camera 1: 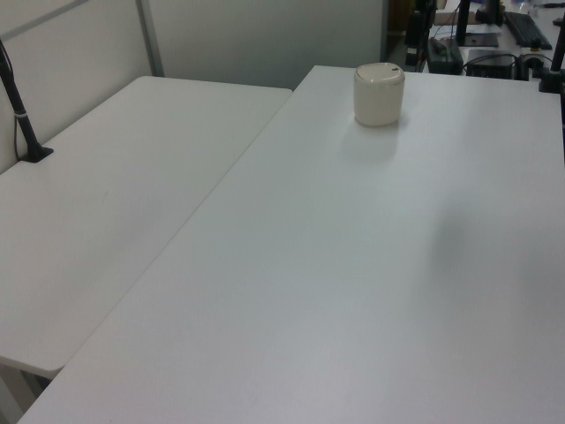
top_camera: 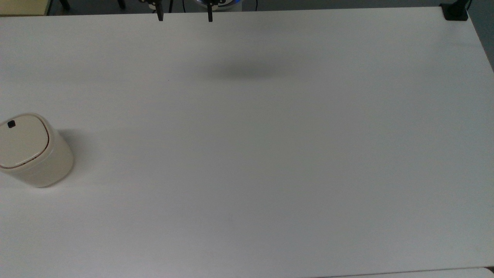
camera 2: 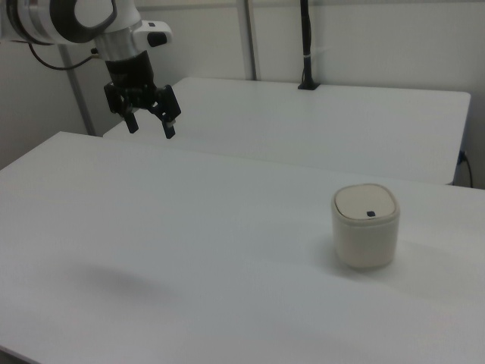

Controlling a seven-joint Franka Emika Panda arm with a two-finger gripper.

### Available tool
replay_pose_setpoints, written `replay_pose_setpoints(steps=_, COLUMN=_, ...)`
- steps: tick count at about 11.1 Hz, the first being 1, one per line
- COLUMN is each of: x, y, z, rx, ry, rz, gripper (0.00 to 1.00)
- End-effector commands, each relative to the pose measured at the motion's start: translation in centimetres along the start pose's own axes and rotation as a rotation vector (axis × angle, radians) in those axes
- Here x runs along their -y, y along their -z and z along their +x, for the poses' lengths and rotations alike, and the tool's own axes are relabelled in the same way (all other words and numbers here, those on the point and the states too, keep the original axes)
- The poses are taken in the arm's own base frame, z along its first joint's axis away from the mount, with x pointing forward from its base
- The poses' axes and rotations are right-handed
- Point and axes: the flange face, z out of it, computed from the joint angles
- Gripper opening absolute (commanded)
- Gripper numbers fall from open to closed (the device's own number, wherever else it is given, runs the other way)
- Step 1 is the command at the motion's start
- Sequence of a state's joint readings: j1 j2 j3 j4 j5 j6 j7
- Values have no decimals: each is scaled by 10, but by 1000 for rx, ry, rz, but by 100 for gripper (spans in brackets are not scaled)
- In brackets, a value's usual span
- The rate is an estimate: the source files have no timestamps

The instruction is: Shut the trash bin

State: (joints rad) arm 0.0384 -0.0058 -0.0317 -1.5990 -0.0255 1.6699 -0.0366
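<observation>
White tabletop [top_camera: 270, 154], bare apart from the small cream-beige plastic trash bin [top_camera: 32, 152] at the top view's left edge; lid [camera 2: 366, 202] looks flat w/ body, i.e. seemingly shut. Black two-finger gripper [camera 2: 151, 124] hangs well apart, fingers spread, holding nothing. Best now: stay clear, don't knock the bin.

White table [top_camera: 270, 154]: one item on it, the trash bin [top_camera: 32, 150], upright, lid flat and shut, at the top view's left edge. It stands well apart from my gripper [camera 2: 150, 126], which hangs above the surface, fingers spread.
</observation>
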Motion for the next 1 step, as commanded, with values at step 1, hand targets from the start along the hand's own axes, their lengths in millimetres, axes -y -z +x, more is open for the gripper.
replay_pose_setpoints(steps=1, x=-2, y=2, z=-5, rx=-19, ry=24, rz=-10, gripper=100)
